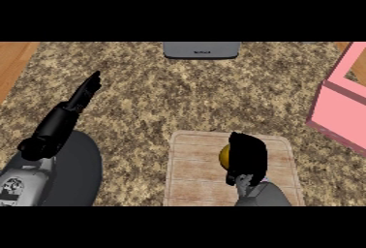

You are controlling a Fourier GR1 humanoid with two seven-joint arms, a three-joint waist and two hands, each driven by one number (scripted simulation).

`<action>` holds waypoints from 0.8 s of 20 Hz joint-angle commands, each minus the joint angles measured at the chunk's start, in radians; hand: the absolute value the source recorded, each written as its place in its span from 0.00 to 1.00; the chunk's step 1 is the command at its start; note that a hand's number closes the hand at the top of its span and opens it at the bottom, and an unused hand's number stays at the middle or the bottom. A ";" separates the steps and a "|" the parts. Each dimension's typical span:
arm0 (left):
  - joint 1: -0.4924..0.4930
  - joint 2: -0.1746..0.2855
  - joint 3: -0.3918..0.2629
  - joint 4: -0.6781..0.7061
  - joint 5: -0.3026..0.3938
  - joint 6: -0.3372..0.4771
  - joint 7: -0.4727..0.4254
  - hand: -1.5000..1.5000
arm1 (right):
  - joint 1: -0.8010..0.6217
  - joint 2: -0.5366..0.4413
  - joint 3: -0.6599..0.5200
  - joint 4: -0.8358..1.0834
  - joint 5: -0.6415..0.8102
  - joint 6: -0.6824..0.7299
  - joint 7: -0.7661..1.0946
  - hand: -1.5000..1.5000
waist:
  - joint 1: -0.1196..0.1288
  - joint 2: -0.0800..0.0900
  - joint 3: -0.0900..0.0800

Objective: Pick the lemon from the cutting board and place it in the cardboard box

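A yellow lemon (224, 156) lies on the pale wooden cutting board (193, 167) at the lower middle of the speckled counter. Only its left side shows. My right hand (248, 155) covers the rest, with its fingers curled over and round the fruit. I cannot tell whether the lemon is off the board. A pink open box (337, 109) stands at the right edge, beyond the board's far right corner, partly cut off by the view. My left hand (87, 91) rests at the upper left, fingers straight and pointing away, holding nothing.
A grey flat object (202, 50) sits at the counter's far edge, centre. A dark grey rounded shape (80, 169) lies under my left forearm at the lower left. Wooden floor (14, 60) shows past the counter's left edge.
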 commanded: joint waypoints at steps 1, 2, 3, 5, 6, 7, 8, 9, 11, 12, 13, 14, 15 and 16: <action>0.031 -0.004 0.020 -0.056 -0.016 -0.018 0.028 0.50 | 0.037 -0.041 0.020 0.005 0.063 -0.060 -0.045 1.00 | 0.000 -0.001 0.000; -0.038 0.001 0.051 0.058 0.010 -0.045 -0.020 0.50 | 0.038 -0.023 0.063 0.019 0.104 -0.093 -0.037 1.00 | -0.003 0.000 0.000; 0.054 -0.042 -0.006 -0.058 -0.030 0.004 0.011 0.50 | -0.017 0.013 0.050 0.110 0.130 -0.137 -0.037 1.00 | 0.005 0.000 0.000; 0.065 -0.048 -0.001 -0.020 -0.057 -0.004 -0.048 0.50 | -0.048 -0.003 0.023 0.150 0.140 -0.139 -0.086 1.00 | 0.003 0.001 0.000; -0.020 -0.026 0.044 0.068 -0.026 -0.037 -0.025 0.50 | 0.013 -0.051 0.045 0.030 0.152 -0.102 -0.079 1.00 | -0.005 0.000 0.000; -0.048 -0.070 0.012 0.096 -0.084 0.011 -0.035 0.50 | -0.007 -0.016 0.049 0.027 0.163 -0.104 -0.066 1.00 | -0.005 0.001 0.000; -0.029 -0.002 0.083 0.035 0.004 -0.074 -0.004 0.50 | -0.013 -0.036 0.043 0.036 0.171 -0.103 -0.090 1.00 | -0.001 0.000 0.000; -0.086 -0.039 0.063 0.106 -0.036 -0.039 0.001 0.50 | 0.028 -0.054 0.067 0.018 0.183 -0.137 -0.115 1.00 | -0.005 0.000 0.000; 0.003 -0.074 0.008 0.011 -0.074 -0.002 -0.003 0.50 | -0.051 -0.018 0.089 0.003 0.235 -0.104 -0.068 1.00 | 0.001 -0.001 0.000; -0.008 -0.055 0.035 0.055 -0.058 -0.013 -0.050 0.50 | 0.013 -0.104 0.112 0.033 0.176 -0.219 -0.259 1.00 | -0.001 0.001 0.000; 0.021 -0.033 0.042 -0.006 -0.020 -0.044 -0.015 0.50 | 0.002 -0.147 0.117 -0.057 0.107 -0.166 -0.358 1.00 | 0.007 -0.004 0.001; -0.014 -0.062 0.020 0.013 -0.047 -0.015 -0.001 0.50 | -0.027 -0.159 0.130 -0.061 0.049 -0.163 -0.469 1.00 | 0.007 0.000 0.002; -0.016 -0.041 0.041 0.037 -0.044 -0.022 -0.021 0.50 | -0.009 -0.189 0.173 -0.123 0.020 -0.155 -0.552 1.00 | -0.002 -0.001 0.002; -0.018 -0.062 0.022 0.038 -0.055 -0.010 -0.023 0.50 | -0.011 -0.190 0.206 -0.134 -0.019 -0.164 -0.636 1.00 | 0.004 0.003 0.003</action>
